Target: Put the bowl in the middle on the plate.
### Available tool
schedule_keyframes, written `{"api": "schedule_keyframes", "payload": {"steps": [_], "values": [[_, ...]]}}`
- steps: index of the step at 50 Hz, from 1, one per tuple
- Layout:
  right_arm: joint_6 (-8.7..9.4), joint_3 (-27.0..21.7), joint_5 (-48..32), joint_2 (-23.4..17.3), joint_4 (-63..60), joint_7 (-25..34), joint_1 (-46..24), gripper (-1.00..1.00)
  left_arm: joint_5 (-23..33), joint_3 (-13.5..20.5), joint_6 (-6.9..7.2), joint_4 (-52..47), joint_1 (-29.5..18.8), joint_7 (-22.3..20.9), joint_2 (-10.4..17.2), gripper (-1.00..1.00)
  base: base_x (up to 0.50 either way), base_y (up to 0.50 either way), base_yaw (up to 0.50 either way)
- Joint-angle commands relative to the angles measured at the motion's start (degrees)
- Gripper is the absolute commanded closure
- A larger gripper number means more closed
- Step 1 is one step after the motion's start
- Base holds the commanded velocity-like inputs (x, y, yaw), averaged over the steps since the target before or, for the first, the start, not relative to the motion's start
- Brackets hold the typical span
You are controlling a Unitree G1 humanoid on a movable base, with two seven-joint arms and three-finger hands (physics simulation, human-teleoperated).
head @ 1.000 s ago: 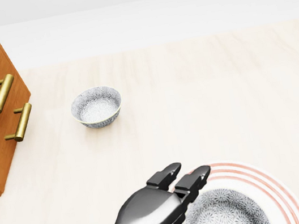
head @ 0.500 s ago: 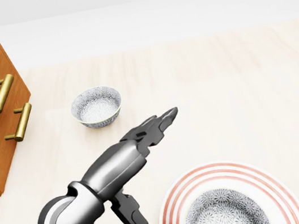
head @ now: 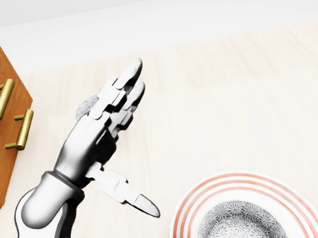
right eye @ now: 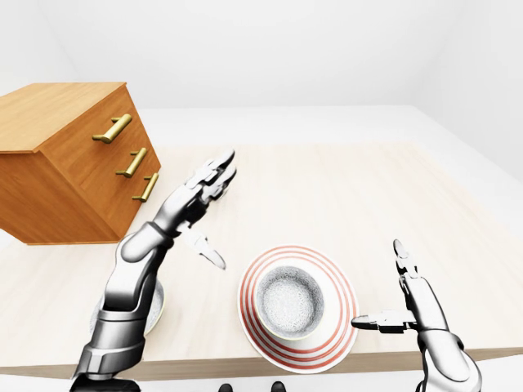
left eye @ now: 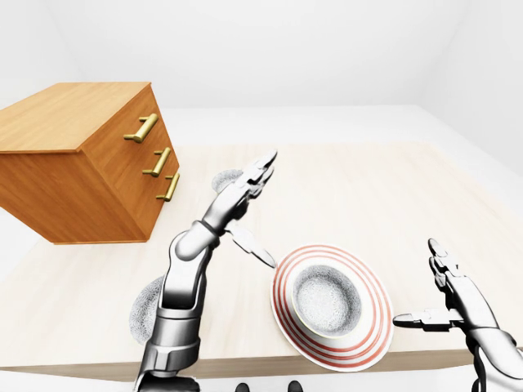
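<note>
The patterned bowl (left eye: 327,298) is sitting on the striped plate (left eye: 369,328), lying lower-right of the left hand (head: 97,135), which is hovering spread open

You're in a bare, white-walled simulated room dressed like a home: pale wooden tabletop (left eye: 368,188), wooden drawer chest (left eye: 73,180) with brass handles (left eye: 141,128) at upper left, red-ringed plate (left eye: 373,320) and patterned bowl (left eye: 327,298) at bottom.

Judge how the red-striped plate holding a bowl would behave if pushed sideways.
The plate looks rigid and glazed, so it would probably slide whole on the smooth table. Its lower rim seems to overhang the table edge, so a push toward the left-eye view's bottom might tip it off. The bowl on it sits loose and could shift.
</note>
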Motion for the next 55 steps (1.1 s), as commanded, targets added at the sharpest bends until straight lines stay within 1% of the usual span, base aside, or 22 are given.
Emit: {"api": "schedule_keyframes", "payload": {"steps": [1, 3, 9, 17, 20, 22, 24, 25, 28, 29, 31, 32, 36, 37, 40, 43, 44, 45, 46, 48, 53, 55], "values": [[0.00, 0.1, 0.0, -0.1, 0.1, 0.1, -0.1, -1.00, -14.9, 6.8, 0.00, 8.0, -7.3, 24.3, -1.5, -1.00, 0.00, 0.00, 0.00], [0.00, -0.2, 0.2, 0.0, -0.4, 0.2, 0.1, -1.00, -15.9, 4.1, 0.00, 7.8, -5.2, 24.0, 0.1, -1.00, 0.00, 0.00, 0.00], [0.00, 0.0, -0.6, 0.1, -0.1, -0.2, 0.0, -1.00, -21.2, 4.0, 0.00, 6.1, -3.7, 25.6, 0.6, -1.00, 0.00, 0.00, 0.00], [0.00, -0.1, -0.2, -0.3, 1.1, -0.6, -0.4, -1.00, -19.6, 2.7, 0.00, 8.8, 0.8, 31.0, -0.8, -1.00, 0.00, 0.00, 0.00], [0.00, 0.1, 0.0, -0.5, 1.7, -1.0, -0.4, -1.00, -19.0, 2.9, 0.00, 16.0, 1.3, 29.0, -1.0, -1.00, 0.00, 0.00, 0.00], [-0.63, 0.3, 0.0, -0.7, 2.7, -1.5, -0.5, -1.00, -18.6, 3.1, -1.63, 19.6, 0.7, 28.7, -0.8, -1.00, 0.00, 0.00, 0.00], [-0.64, 0.4, 0.0, -0.7, 2.7, -1.6, -0.5, -1.00, -18.7, 3.0, -1.74, 19.8, 0.6, 28.7, -0.8, -1.00, 0.00, 0.00, 0.00], [0.00, 0.4, -0.1, -0.6, 1.3, -1.3, -0.3, -1.00, -18.3, 3.1, -3.34, 22.4, 0.3, 28.9, -0.9, -1.00, 0.00, 0.00, 0.00], [0.00, 0.4, -0.2, -0.6, 1.3, -1.3, -0.3, -1.00, -18.4, 2.8, -3.15, 22.0, 0.6, 28.9, -1.0, -1.00, 0.00, 0.00, 0.00], [0.00, 0.4, -0.2, -0.7, 2.1, -1.5, -0.5, -1.00, -18.9, 2.5, -2.14, 21.2, 1.1, 28.0, -0.9, -1.00, 0.00, 0.00, 0.00], [0.00, 0.5, -0.2, -0.8, 2.1, -1.5, -0.5, -1.00, -18.7, 2.7, -2.52, 21.8, 1.0, 28.1, -1.0, -1.00, 0.00, 0.00, 0.00], [0.00, 0.5, -0.2, -0.7, 1.8, -1.5, -0.5, -1.00, -19.4, 2.7, -1.23, 21.7, 1.0, 27.9, -1.0, -1.00, 0.00, 0.00, 0.00], [0.00, 0.3, -0.2, -0.6, 0.8, -1.1, -0.3, -1.00, -18.1, 3.3, -2.01, 26.6, -0.2, 28.7, -0.6, -1.00, 0.00, 0.00, 0.00], [0.00, 0.1, -0.1, -0.5, 0.3, -0.9, -0.2, -1.00, -18.6, 3.6, -0.08, 24.0, 0.3, 29.8, -0.4, -1.00, 0.00, 0.00, 0.00], [0.00, 0.1, -0.2, -0.3, 0.5, -0.9, -0.2, -1.00, -19.3, 3.8, -0.78, 24.4, 0.6, 29.6, -0.3, -1.00, 0.00, 0.00, 0.00], [0.00, 0.0, -0.3, -0.3, 0.4, -0.8, -0.2, -1.00, -19.0, 4.0, -4.20, 29.0, 0.0, 28.8, -0.3, -1.00, 0.00, 0.00, 0.00], [0.00, 0.0, -0.3, -0.4, 1.1, -1.0, -0.4, -1.00, -19.0, 4.0, -4.30, 29.1, 0.0, 28.9, -0.2, -1.00, 0.00, 0.00, 0.00], [0.00, 0.1, -0.3, -0.5, 1.2, -1.1, -0.4, -1.00, -19.0, 3.8, -2.81, 27.0, 0.5, 29.7, -0.1, -1.00, 0.00, 0.00, 0.00], [0.00, 0.1, -0.3, -0.5, 1.2, -1.1, -0.4, -1.00, -19.0, 3.8, -2.69, 26.8, 0.5, 29.7, -0.1, -1.00, 0.00, 0.00, 0.00], [0.00, 0.1, -0.3, -0.5, 0.9, -1.0, -0.4, -1.00, -16.9, 3.6, -3.95, 27.7, 0.8, 31.8, -0.2, -1.00, 0.00, 0.00, 0.00], [0.00, 0.0, -0.1, -0.5, 0.7, -1.0, -0.4, -1.00, -18.1, 4.1, -6.20, 30.3, 0.2, 30.0, -0.1, -1.00, 0.00, 0.00, 0.00], [0.00, 0.0, 0.0, -0.5, 0.9, -1.1, -0.4, -1.00, -18.5, 4.1, -5.07, 28.7, 0.5, 30.6, 0.0, -1.00, 0.00, 0.00, 0.00]]}}
